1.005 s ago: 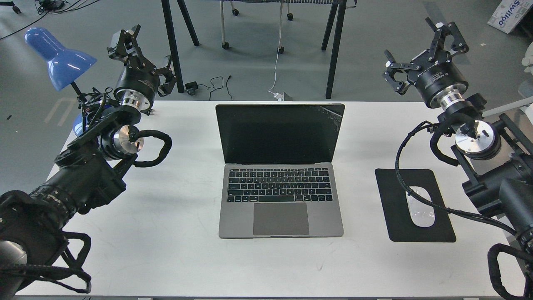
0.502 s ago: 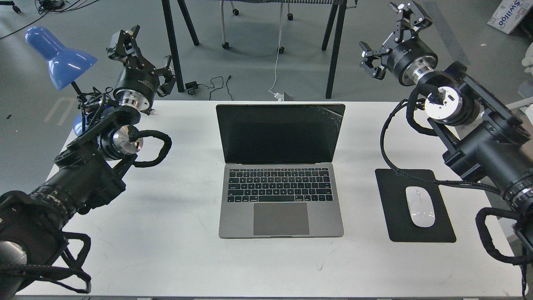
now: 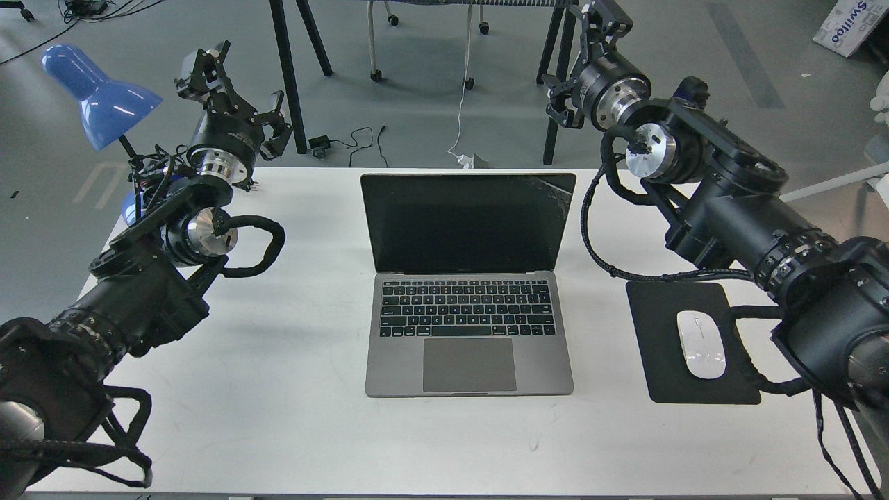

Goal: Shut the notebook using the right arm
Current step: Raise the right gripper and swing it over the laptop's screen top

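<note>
The notebook (image 3: 469, 326) lies open in the middle of the white table (image 3: 278, 389). Its black screen (image 3: 465, 222) stands upright, cracked at the top right corner. My right arm (image 3: 722, 208) reaches in from the right across the table's far right part. Its gripper (image 3: 578, 59) is open and empty, past the table's far edge, just above and behind the screen's top right corner, not touching it. My left gripper (image 3: 239, 94) is open and empty at the far left, near the blue lamp (image 3: 97, 97).
A black mouse pad (image 3: 660, 375) with a white mouse (image 3: 701, 344) lies right of the notebook, under my right arm. Black legs of another table (image 3: 285, 76) stand on the floor behind. A cardboard box (image 3: 851, 24) sits at the top right.
My right arm has swung left and away from me, carrying its gripper from the far right edge to behind the screen's top right corner. The notebook and my left arm have not moved.
</note>
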Tool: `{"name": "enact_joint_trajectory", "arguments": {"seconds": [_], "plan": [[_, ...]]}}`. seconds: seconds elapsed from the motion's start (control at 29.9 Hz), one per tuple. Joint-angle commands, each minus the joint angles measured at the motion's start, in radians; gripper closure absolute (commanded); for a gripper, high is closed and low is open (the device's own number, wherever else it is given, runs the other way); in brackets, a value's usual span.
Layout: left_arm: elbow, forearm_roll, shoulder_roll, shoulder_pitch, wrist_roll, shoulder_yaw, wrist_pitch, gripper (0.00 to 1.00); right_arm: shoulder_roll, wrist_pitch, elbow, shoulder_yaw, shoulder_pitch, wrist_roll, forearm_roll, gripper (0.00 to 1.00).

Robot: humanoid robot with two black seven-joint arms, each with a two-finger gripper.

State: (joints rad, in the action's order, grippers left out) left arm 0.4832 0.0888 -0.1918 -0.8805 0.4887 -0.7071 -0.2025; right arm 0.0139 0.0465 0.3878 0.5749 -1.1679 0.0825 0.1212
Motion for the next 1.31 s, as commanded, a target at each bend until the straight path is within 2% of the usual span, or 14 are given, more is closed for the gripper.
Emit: {"name": "enact_joint_trajectory", "arguments": {"seconds": [0.0,0.5,1.14,1.27], "plan": [[0.0,0.0,0.002,0.001,0.0,0.0,0.0,0.0,-0.005,-0.007,-0.001,-0.046,-0.003,-0.001,0.0,0.0],[0.0,0.0,0.002,0.0,0.0,-0.002,0.0,0.0,-0.014,-0.031,0.0,-0.276,-0.004,-0.015,0.0,0.0],[0.0,-0.001,0.002,0.001,0.0,-0.002,0.0,0.0,-0.006,-0.013,0.052,-0.438,-0.042,-0.046,0.0,0.0],[0.0,-0.001,0.002,0.001,0.0,0.0,0.0,0.0,-0.002,0.01,0.086,-0.441,-0.041,-0.069,0.0,0.0]]}}
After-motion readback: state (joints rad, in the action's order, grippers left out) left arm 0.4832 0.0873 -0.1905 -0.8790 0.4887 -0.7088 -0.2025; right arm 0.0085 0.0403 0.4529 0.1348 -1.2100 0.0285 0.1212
